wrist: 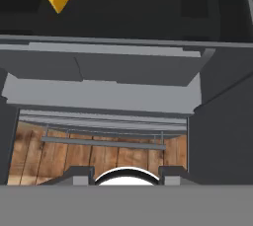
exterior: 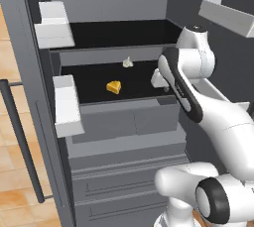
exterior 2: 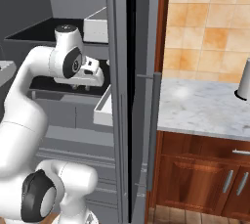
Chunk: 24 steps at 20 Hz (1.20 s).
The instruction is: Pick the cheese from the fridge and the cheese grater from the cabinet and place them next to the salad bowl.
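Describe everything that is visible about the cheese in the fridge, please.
The cheese is a small yellow-orange wedge with flat faces and a matte, plain surface. It lies on the black shelf in the middle of the open fridge, above the grey drawers. Only the shelf touches it. A small pale lump sits further back, apart from it. In the hand view the wedge appears at the upper left corner, partly cut by the edge.

There's a small pale lump [exterior: 128,62] near the back of the black shelf. Off to the side, a marble counter [exterior 2: 195,105] sits over dark wood cabinets [exterior 2: 205,179], with orange tiles [exterior 2: 205,22] behind.
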Available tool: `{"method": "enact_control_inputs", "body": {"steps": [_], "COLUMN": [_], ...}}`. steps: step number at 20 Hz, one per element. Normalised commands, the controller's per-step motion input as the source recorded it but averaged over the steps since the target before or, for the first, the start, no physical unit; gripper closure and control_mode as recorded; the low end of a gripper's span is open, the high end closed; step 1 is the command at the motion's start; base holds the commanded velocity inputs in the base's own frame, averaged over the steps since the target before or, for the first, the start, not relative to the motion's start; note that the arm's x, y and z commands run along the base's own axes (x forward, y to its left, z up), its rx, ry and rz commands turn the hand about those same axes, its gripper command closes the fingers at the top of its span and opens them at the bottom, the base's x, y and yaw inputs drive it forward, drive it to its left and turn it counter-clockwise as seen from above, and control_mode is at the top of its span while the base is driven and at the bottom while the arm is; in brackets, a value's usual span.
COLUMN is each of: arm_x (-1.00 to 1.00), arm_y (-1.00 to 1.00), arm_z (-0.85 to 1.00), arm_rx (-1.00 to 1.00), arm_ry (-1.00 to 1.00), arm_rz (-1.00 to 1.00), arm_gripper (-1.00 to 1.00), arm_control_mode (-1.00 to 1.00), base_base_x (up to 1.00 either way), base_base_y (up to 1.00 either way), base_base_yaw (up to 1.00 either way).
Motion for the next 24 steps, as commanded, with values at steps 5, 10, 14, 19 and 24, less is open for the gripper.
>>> {"method": "enact_control_inputs", "body": {"steps": [5, 10, 14, 19, 24], "arm_x": [-0.06, 0.01, 0.12, 0.50, 0.56], "arm_y": [0.28, 0.89, 0.18, 0.14, 0.24], "arm_z": [-0.05, -0.16, -0.16, -0.02, -0.05], "arm_rx": [-0.06, -0.21, -0.04, 0.00, 0.01], "arm_ry": [-0.02, 0.02, 0.01, 0.00, 0.00], "arm_rz": [0.00, 0.00, 0.00, 0.00, 0.00], "arm_gripper": [-1.00, -1.00, -1.00, -1.00, -1.00], "arm_control_mode": [-1.00, -1.00, -1.00, -1.00, -1.00], "base_base_x": [0.00, 0.00, 0.00, 0.00, 0.00], "base_base_y": [0.00, 0.00, 0.00, 0.00, 0.00], "base_base_yaw": [0.00, 0.00, 0.00, 0.00, 0.00]}}
